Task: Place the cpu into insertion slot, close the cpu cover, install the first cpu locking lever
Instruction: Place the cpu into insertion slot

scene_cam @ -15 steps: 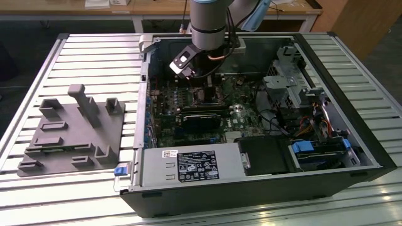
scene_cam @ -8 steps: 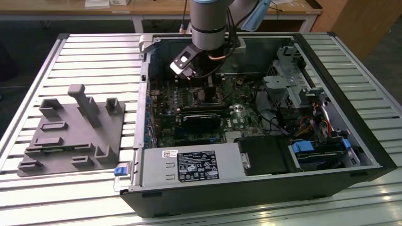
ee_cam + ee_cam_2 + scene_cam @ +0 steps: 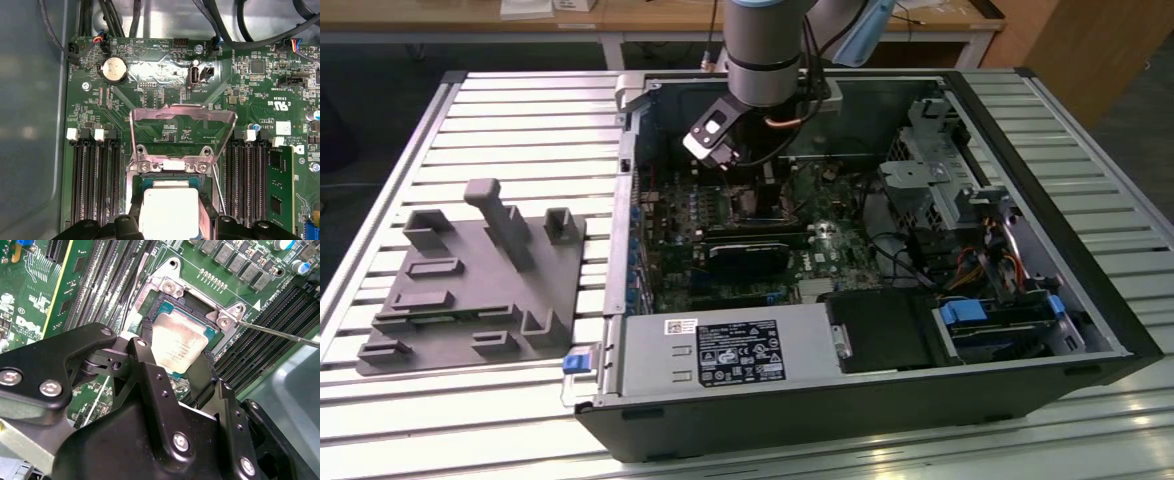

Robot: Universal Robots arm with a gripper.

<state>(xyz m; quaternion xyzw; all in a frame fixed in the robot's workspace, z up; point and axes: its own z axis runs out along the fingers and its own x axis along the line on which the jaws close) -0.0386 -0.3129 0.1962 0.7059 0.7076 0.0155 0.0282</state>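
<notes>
The cpu [image 3: 179, 345], a pale square chip, sits over the dark insertion slot [image 3: 200, 307] on the green motherboard, between my gripper's [image 3: 175, 365] black fingers [image 3: 145, 357], which press its two opposite edges. In the first wrist view the cpu [image 3: 167, 212] shows between the same fingers [image 3: 207, 220], with the insertion slot's rim [image 3: 150, 181] just beyond it. The cpu cover [image 3: 182, 114], a silvery frame, stands swung open behind the socket. A thin locking lever [image 3: 280, 332] sticks out free beside the socket. In the exterior view my gripper [image 3: 736, 175] reaches down into the open computer case.
Long black memory slots [image 3: 95, 185] flank the socket on both sides, and a coin battery [image 3: 114, 67] lies beyond the cover. A grey parts fixture [image 3: 467, 280] stands at the exterior view's left of the case. The power supply [image 3: 720, 350] and drive cages [image 3: 947, 180] crowd the case.
</notes>
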